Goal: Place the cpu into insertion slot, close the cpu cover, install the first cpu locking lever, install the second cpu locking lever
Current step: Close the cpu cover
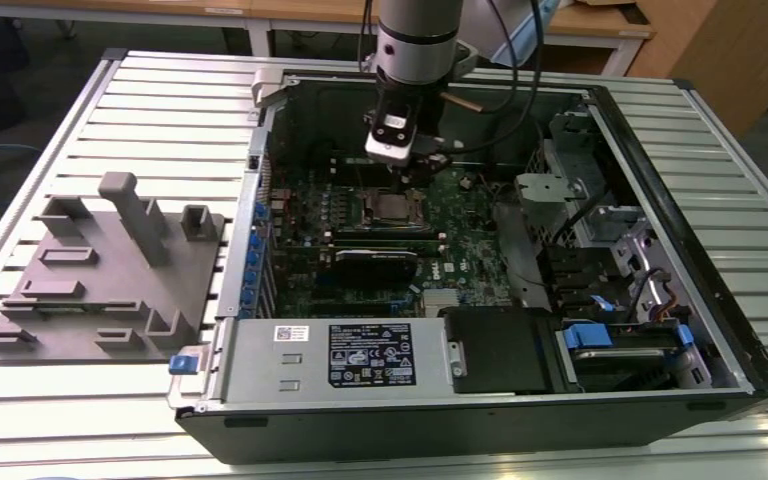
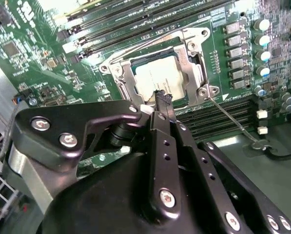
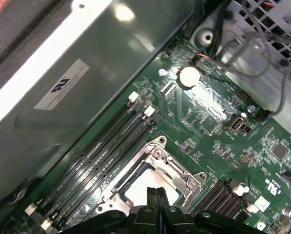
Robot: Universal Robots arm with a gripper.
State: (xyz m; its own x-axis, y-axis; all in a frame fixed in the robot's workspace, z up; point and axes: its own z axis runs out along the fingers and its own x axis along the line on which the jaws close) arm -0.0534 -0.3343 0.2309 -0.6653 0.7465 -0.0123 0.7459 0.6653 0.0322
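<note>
The cpu point(image 2: 157, 73), where is it? asks the first.

Seated in the insertion slot point(image 1: 391, 207) on the green motherboard point(image 2: 48, 48), says the second; its pale metal top shows through the window of the cpu cover point(image 2: 123, 80), which lies flat over it.

And the gripper point(image 2: 162, 97)?

Its two black fingers are pressed together with nothing between them. In both wrist views the tips sit over the chip's edge; whether they touch it cannot be told. In the exterior view the gripper point(image 1: 408, 175) hangs inside the open computer case point(image 1: 651, 170), the slot at about 6 o'clock from it.

Any lever?

A thin wire lever point(image 2: 230, 122) slants away from one corner of the socket, across black memory slots point(image 2: 208, 122); it is unlatched.

What else?

In the exterior view a grey moulded fixture point(image 1: 104, 270) lies on the slatted table point(image 1: 157, 90) at 9 o'clock from the case, and the power supply point(image 1: 344, 355) sits at 6 o'clock from the slot.
</note>
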